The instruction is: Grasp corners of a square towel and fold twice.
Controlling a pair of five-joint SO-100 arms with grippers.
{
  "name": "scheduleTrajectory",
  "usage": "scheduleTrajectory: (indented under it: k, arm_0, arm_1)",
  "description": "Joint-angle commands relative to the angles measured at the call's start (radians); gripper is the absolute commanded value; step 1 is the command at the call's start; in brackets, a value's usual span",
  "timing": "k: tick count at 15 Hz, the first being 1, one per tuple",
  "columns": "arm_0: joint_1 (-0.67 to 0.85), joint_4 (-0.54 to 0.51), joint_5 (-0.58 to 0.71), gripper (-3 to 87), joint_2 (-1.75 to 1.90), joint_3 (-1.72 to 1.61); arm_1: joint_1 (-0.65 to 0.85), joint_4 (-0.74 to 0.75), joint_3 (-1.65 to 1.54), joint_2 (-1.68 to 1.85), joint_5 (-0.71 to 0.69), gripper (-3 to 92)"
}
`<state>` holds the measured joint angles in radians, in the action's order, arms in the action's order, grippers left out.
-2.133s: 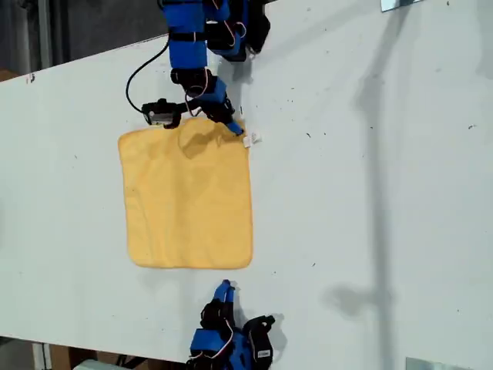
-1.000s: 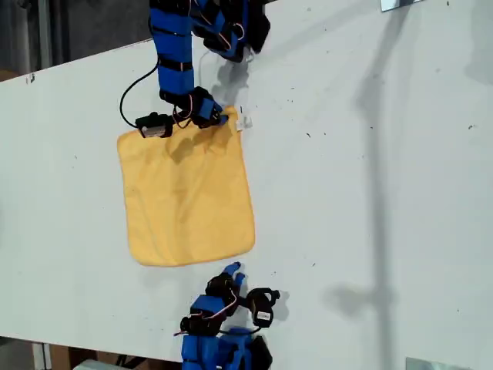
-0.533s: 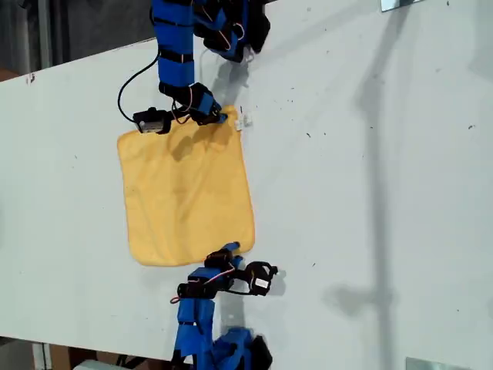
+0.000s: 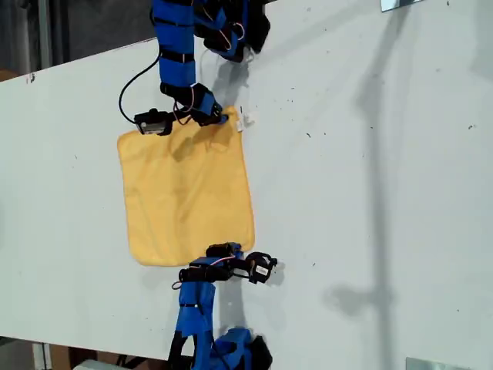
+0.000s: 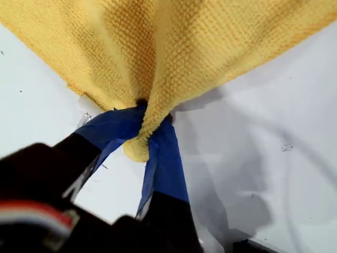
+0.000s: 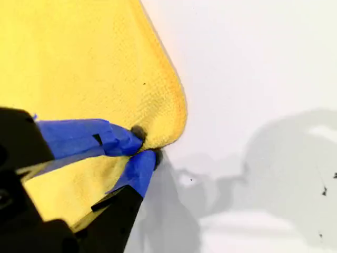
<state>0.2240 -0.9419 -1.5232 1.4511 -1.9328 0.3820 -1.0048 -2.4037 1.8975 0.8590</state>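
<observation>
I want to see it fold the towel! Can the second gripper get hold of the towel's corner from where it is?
Yes, it looks so: my second gripper already has its jaws shut on a rounded corner of the square towel, with nothing else in the way.

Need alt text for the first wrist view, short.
My first pincer, blue-taped, is shut on a bunched corner of the yellow towel, which fans out away from it over the white table. A bit of white tag shows beside the pinch.
</observation>
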Motion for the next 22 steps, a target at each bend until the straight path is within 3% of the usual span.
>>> scheduleTrajectory:
  k: [1, 4, 10, 15, 17, 19, 22]
  arm_0:
    - [-0.02, -0.011, -0.006, 0.0, 0.006, 0.035]
    - [-0.084, -0.023, -0.026, 0.0, 0.018, 0.038]
    - [-0.414, -0.204, -0.198, 0.0, 0.051, 0.144]
    - [-0.601, -0.224, -0.345, 0.0, 0.051, 0.196]
    - [-0.615, -0.273, -0.322, 0.0, 0.043, 0.313]
    - [-0.54, -0.456, -0.216, 0.0, 0.031, 0.532]
    - [-0.281, -0.522, 0.069, 0.0, 0.055, 0.63]
  arm_1:
    - [-0.026, 0.002, 0.008, 0.037, -0.005, -0.1]
    - [-0.133, -0.023, -0.003, 0.034, 0.083, -0.1]
    - [-0.673, -0.129, -0.011, 0.213, 0.499, -0.1]
    - [-0.986, -0.04, -0.028, 0.276, 0.776, -0.1]
    - [-1.003, -0.06, 0.035, 0.259, 0.785, -0.1]
    - [-0.928, -0.198, 0.156, 0.282, 0.701, -0.1]
    - [-0.632, -0.321, 0.215, 0.431, 0.433, -0.1]
